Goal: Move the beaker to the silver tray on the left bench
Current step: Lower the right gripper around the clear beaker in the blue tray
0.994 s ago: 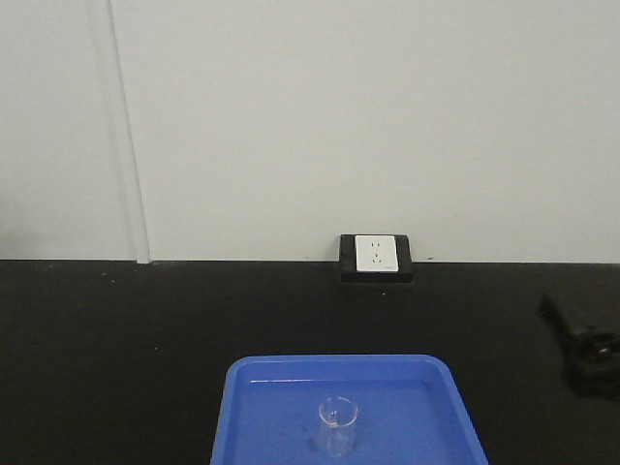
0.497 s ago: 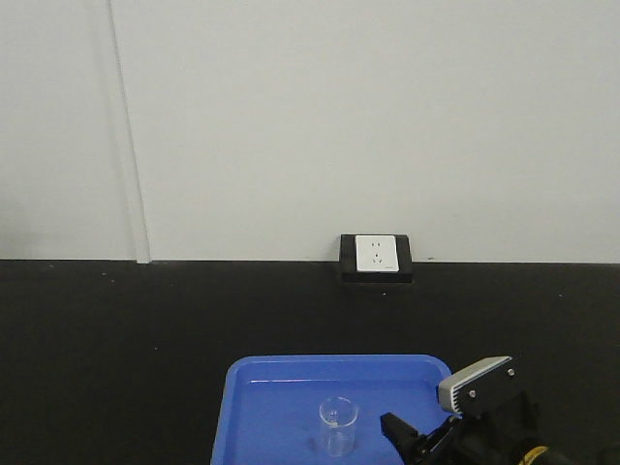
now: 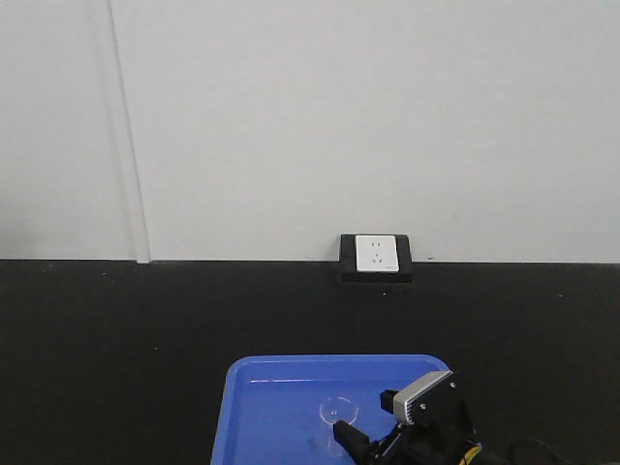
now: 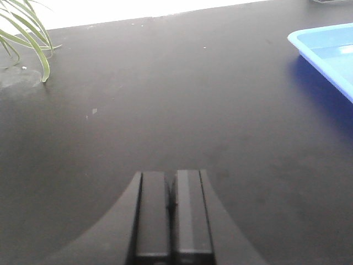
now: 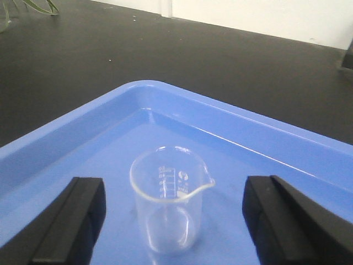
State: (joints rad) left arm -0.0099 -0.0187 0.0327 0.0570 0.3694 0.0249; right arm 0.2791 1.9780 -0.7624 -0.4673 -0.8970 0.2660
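Right fingers [image 5: 71, 221] spread wide, gaps either side of the beaker [image 5: 168, 204]; left fingers [image 4: 154, 215] pressed together.

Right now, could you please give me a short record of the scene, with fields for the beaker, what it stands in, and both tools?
Object: beaker, upright, looks empty
Container: blue tray, the beaker stands inside it
Right arm: right tool open, one finger on each side of the beaker, not touching it
Left arm: left tool shut, holding nothing, over the black counter
Background: white socket at the wall; plant leaves at the edge of the left wrist view
Destination: silver tray not in any view
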